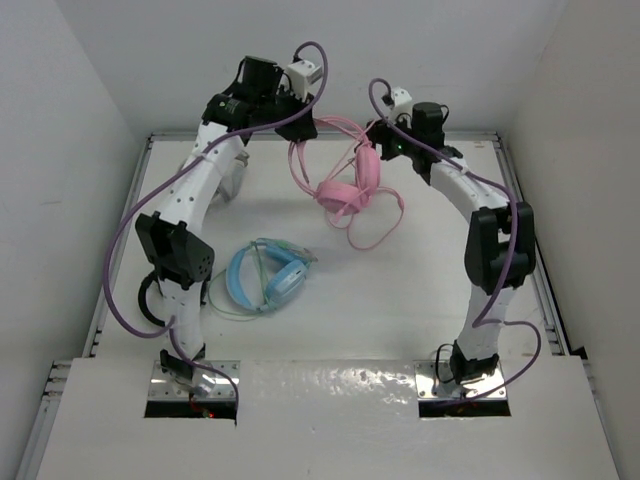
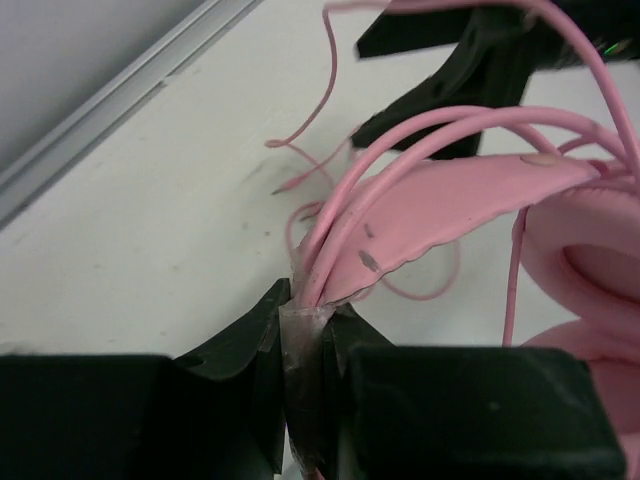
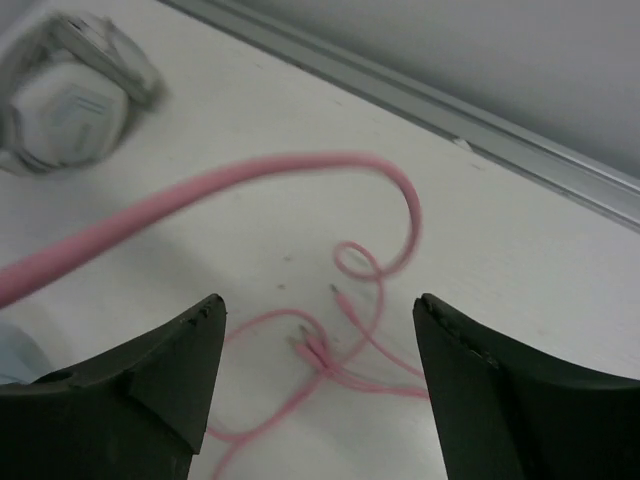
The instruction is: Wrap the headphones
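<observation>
Left gripper is clamped tight, its jaws pinching the middle of the headband together with a bundle of cable strands. The headphones fan out up and right of those jaws, ear cups furthest right. Over to the right gripper: its jaws are spread wide and grip nothing. One pink strand arcs just ahead of them, loose loops lie on the table between the fingers, and a grey headset sits off to the upper left.

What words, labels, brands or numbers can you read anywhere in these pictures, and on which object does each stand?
None can be read. The pink headphones, the light-blue headphones and the grey headphones show no legible print.
</observation>
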`<state>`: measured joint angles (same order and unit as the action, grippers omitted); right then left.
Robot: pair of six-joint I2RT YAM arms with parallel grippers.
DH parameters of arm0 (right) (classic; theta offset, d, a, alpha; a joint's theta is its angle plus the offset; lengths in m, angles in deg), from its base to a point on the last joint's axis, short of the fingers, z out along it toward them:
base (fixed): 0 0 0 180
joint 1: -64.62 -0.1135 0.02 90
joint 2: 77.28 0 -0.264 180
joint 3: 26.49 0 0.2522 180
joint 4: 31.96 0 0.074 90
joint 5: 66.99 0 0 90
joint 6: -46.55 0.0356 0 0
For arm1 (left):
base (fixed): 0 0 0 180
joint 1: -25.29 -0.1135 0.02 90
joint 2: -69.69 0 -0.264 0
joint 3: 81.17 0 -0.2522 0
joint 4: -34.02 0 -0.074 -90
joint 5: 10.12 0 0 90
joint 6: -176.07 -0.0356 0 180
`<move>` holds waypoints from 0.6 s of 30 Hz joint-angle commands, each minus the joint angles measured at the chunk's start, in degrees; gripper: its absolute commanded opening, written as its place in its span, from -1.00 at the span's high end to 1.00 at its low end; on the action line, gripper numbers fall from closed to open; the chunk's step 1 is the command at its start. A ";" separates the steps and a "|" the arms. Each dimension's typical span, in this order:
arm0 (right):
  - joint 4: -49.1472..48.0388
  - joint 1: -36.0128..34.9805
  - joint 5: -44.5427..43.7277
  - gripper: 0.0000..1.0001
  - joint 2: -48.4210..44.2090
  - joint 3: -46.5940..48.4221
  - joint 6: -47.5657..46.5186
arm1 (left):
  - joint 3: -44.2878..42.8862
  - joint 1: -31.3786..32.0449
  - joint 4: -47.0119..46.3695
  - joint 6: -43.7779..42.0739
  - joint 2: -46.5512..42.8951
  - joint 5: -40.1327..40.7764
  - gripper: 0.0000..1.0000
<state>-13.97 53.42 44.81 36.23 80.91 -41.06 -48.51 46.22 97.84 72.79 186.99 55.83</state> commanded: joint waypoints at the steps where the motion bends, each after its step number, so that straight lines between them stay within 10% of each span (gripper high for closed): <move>1: -29.52 0.30 11.07 -0.52 -4.97 -9.33 18.75 | -1.95 0.17 -5.32 12.64 -7.25 -10.66 1.00; 7: -57.72 -1.10 7.66 -0.53 -1.90 -22.54 37.68 | -6.07 -0.97 -10.33 22.31 -7.26 -11.98 1.00; 18: -47.84 -6.02 2.20 -0.52 6.01 -18.06 23.56 | -13.73 -4.93 -19.47 31.20 -4.62 -10.93 1.00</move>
<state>-61.61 49.33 47.96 41.39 60.80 -11.81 -59.15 42.13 86.54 96.92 184.54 46.30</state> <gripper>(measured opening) 0.763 0.121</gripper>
